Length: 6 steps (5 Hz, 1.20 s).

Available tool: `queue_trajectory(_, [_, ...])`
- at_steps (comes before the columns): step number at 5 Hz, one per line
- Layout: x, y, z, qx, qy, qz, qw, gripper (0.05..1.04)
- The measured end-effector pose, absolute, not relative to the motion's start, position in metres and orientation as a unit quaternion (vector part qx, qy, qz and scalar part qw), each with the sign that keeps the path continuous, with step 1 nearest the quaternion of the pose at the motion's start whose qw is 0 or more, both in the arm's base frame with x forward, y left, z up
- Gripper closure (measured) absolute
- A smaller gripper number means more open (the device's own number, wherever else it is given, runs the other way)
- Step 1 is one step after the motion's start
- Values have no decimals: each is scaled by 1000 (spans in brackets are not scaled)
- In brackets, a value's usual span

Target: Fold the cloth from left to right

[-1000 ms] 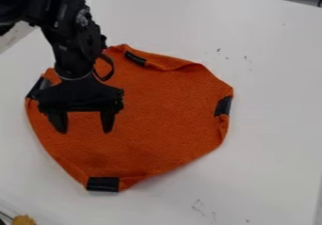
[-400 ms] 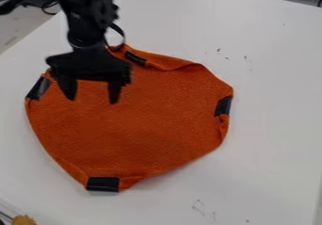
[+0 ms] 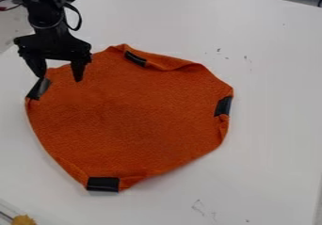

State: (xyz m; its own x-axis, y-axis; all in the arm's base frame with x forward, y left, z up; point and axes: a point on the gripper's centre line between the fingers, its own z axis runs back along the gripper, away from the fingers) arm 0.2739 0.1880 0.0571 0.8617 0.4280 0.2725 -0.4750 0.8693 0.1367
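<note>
Item: one gripper (image 3: 59,77), mine, fingers wide and empty, now shifted toward the dark tab (image 3: 39,88) just beside it, better placed, I judge, for a first grasp; one cloth (image 3: 132,116), unmoved, unfolded, spread mostly below and rightward of it.
</note>
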Motion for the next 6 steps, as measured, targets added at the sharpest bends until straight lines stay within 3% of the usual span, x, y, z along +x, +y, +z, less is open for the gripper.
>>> queue_trajectory(1, [277, 206, 47, 106, -106, 237, 960, 83])
queue_trajectory(4, [249, 252, 16, 119, -80, 290, 946, 82])
queue_trajectory(5, [253, 257, 12, 113, -83, 289, 947, 129])
queue_trajectory(6, [258, 260, 9, 108, -86, 293, 946, 384])
